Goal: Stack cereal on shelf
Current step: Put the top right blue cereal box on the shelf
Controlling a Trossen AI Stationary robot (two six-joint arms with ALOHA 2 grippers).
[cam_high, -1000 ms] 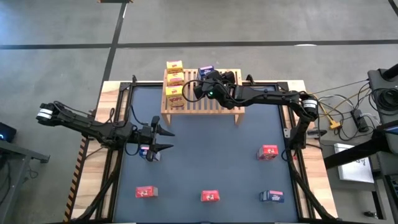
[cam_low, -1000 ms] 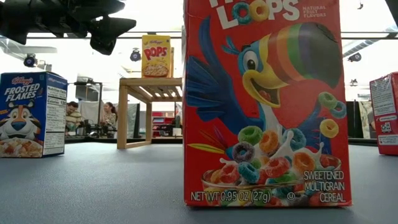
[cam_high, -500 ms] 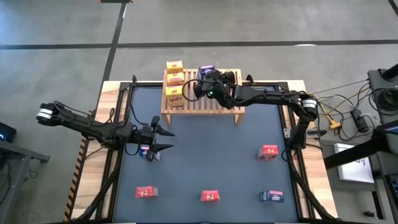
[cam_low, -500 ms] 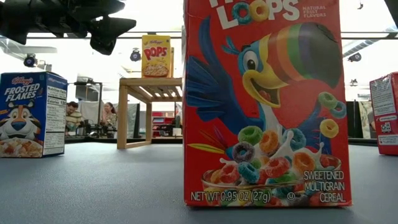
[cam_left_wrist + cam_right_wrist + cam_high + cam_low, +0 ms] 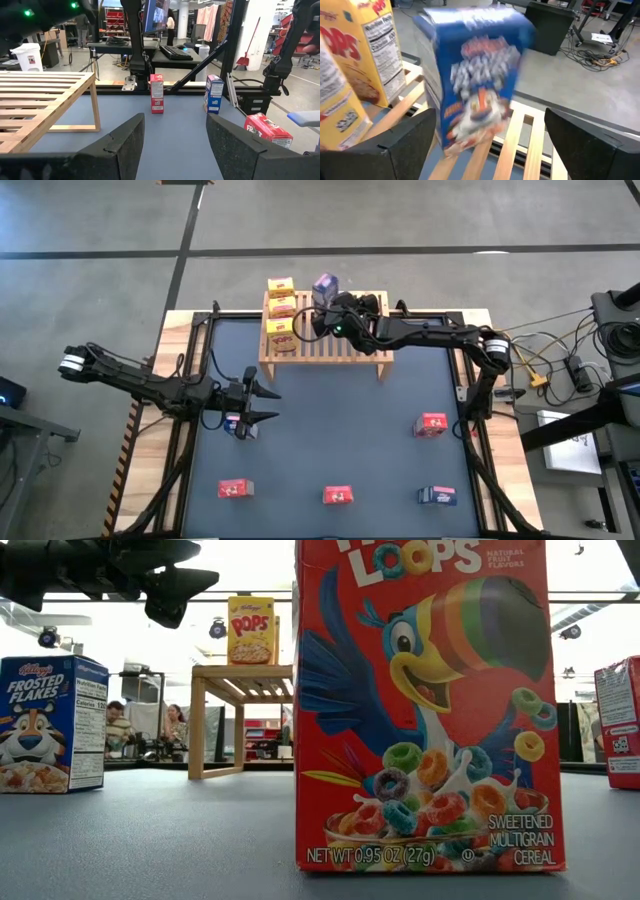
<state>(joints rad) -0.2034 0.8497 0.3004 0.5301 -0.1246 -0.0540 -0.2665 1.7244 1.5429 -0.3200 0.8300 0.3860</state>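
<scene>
Cereal: your blue box (image 5: 475, 85) tilts on the shelf (image 5: 335, 345) beside three yellow boxes (image 5: 281, 308), free between the right gripper's (image 5: 322, 315) wide-open fingers. Your left gripper (image 5: 268, 405) hovers over the counter (image 5: 330, 430), fingers parted and empty.

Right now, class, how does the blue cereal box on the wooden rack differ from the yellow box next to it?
The blue box leans over on the slats; the yellow box stands straight. The blue box sits between the right gripper's open jaws; the yellow box is outside them. Both are small cereal boxes on the rack.
</scene>
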